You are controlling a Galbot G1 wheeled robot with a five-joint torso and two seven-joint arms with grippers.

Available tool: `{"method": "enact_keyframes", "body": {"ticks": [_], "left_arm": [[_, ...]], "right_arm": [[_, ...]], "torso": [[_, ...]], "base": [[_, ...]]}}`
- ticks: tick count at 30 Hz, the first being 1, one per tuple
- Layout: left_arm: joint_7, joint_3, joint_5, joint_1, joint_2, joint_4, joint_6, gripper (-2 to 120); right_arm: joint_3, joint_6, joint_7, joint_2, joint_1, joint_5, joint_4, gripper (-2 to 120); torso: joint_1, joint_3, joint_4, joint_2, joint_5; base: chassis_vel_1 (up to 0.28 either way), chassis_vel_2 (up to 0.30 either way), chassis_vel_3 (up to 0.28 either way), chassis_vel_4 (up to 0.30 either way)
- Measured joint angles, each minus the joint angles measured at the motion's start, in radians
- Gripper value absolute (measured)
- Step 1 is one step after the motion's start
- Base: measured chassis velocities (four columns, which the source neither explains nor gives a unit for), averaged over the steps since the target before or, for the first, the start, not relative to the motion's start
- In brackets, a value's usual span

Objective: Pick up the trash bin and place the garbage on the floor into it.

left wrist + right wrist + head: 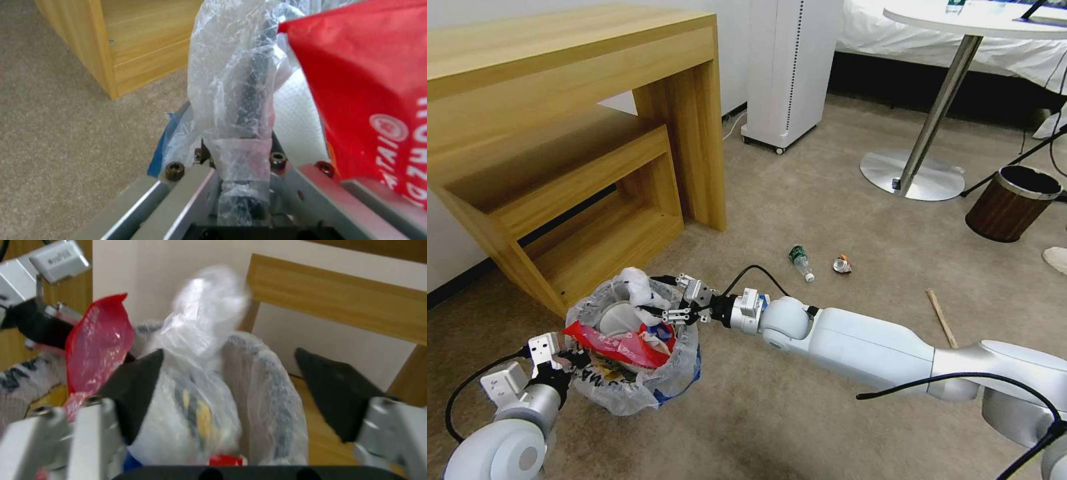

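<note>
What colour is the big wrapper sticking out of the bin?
Red wrapper, white lettering; clearest in the left wrist view.

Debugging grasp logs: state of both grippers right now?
Left gripper: shut on the trash bin rim and bag.
Right gripper: open, at the bin's far rim, holding nothing.

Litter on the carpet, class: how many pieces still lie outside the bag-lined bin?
3: a green-label bottle and crushed cup mid-floor, side by side but apart, and a wooden stick toward the right. Others may be hidden.

left claw [564,357] clamped low — right claw [675,308] spread wide, arm outstretched.
</note>
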Motion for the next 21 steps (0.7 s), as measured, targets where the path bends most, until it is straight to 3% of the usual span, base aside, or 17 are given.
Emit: {"method": "enact_keyframes", "body": {"ticks": [2, 12, 21], "left_arm": [[0.000, 0.000, 0.001, 0.001, -0.001, 0.000, 0.000, 1], [0.000, -0.001, 0.000, 0.001, 0.005, -0.006, 0.000, 1], [0.000, -0.007, 0.000, 0.012, 0.012, -0.013, 0.004, 1]], "right_arm": [[0.000, -0.003, 0.001, 0.000, 0.003, 0.008, 0.012, 92], [0.018, -0.008, 0.003, -0.053, -0.002, 0.018, 0.063, 96], [0.172, -0.048, 0.047, -0.120, -0.060, 0.084, 0.180, 97]], "torso": [[0.000, 0.000, 0.0001, 0.000, 0.0000], [0.000, 0.000, -0.0001, 0.000, -0.0001], [0.000, 0.000, 0.0000, 0.000, 0.0000]], "base": [[0.000, 0.000, 0.000, 0.000], [0.000, 0.000, 0.000, 0.000], [0.000, 0.000, 0.000, 0.000]]}}
